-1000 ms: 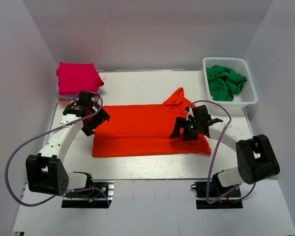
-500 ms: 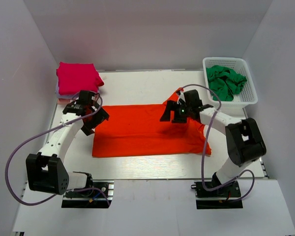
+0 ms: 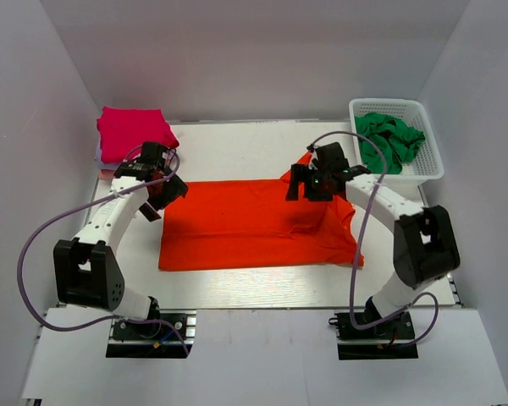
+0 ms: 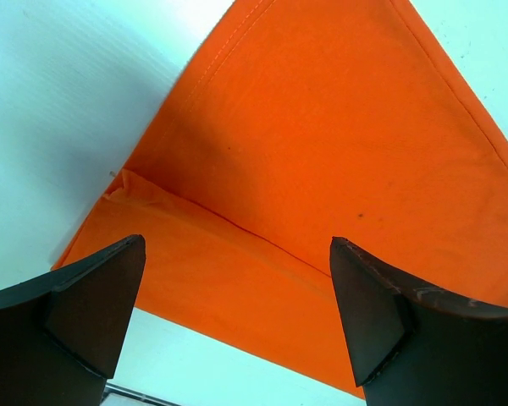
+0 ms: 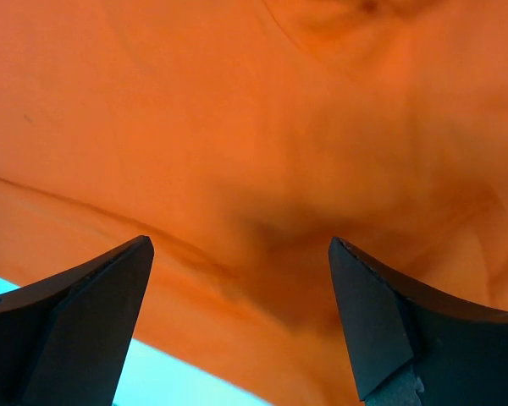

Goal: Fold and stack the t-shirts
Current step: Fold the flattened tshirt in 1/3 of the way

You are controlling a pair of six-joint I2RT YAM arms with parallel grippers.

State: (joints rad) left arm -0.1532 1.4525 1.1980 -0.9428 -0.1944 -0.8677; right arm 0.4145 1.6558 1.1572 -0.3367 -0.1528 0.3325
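Observation:
An orange-red t-shirt [image 3: 245,224] lies spread flat across the middle of the table. My left gripper [image 3: 162,196] hovers open over its far left corner. The left wrist view shows the shirt's near left corner with a folded hem [image 4: 322,152] between the wide-apart fingers [image 4: 85,313] of the left gripper [image 4: 237,288]. My right gripper [image 3: 305,186] is open above the shirt's far right part, by the raised sleeve. In its wrist view the right gripper [image 5: 237,288] has wrinkled orange cloth [image 5: 254,127] below it and nothing is held. A folded magenta t-shirt [image 3: 134,134] tops a pile at the far left.
A white basket [image 3: 432,165] at the far right holds crumpled green t-shirts [image 3: 389,139]. A pale shirt edge [image 3: 102,161] shows under the magenta one. White walls close in the table on three sides. Both arms' cables loop out over the table's sides.
My right gripper has swung from the shirt's near right part up to its far edge by the sleeve. The left gripper has shifted slightly farther away. Both stayed open.

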